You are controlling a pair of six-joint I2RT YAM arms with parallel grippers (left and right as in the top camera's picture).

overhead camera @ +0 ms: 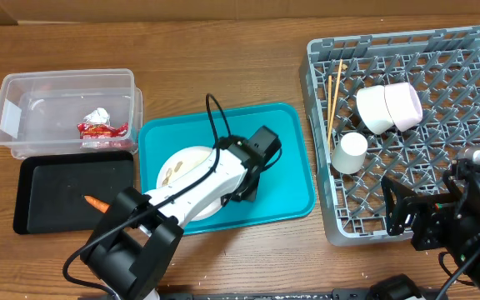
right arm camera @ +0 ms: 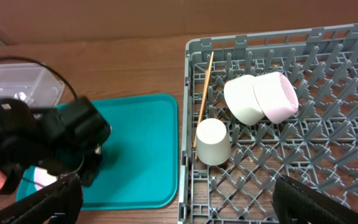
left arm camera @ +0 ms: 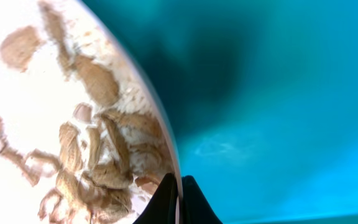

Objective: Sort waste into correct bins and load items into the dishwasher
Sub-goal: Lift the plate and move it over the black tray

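Note:
My left gripper (left arm camera: 179, 202) is shut on the rim of the white plate (overhead camera: 183, 167), which lies on the teal tray (overhead camera: 290, 167) and carries tan peanut shells (left arm camera: 98, 155). The clear tub (overhead camera: 23, 108) holds the red wrapper (overhead camera: 102, 129) and the white tissue ball (overhead camera: 98, 115). The orange carrot (overhead camera: 97, 202) lies in the black tray (overhead camera: 48, 187). The grey rack (overhead camera: 473, 92) holds two white bowls (overhead camera: 387, 107), the white cup (overhead camera: 350, 152) and the chopsticks (overhead camera: 334, 96). My right gripper (right arm camera: 176, 199) is open and empty over the rack's front right part.
The teal tray sits between the bins and the rack on a brown wooden table (overhead camera: 223, 50). The left arm's body and cable (overhead camera: 211, 112) lie across the tray's front left part. The right arm's base (overhead camera: 465, 208) covers the rack's front right corner.

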